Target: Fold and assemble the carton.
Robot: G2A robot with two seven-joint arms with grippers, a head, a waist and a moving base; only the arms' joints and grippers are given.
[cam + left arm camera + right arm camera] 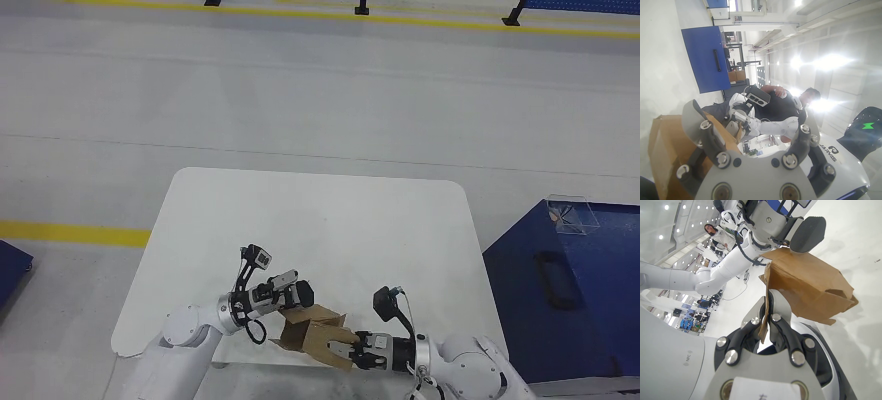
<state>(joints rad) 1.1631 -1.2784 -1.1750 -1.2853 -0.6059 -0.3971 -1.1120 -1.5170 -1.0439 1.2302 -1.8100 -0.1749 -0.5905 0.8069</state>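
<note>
Here the right end effector (pixel 769 298) is clenched on a flap of the cardboard carton (pixel 315 338) near the table (pixel 400 230) edge. The left end effector (pixel 297 294), spread wide, touches the carton's opposite side.

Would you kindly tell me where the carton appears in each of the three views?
Top view: carton at the table's near edge, between left gripper and right gripper.
Left wrist view: carton against one finger of the left gripper.
Right wrist view: carton flap clamped in the right gripper.
Shared landmark: the right gripper pinching the flap.
</note>
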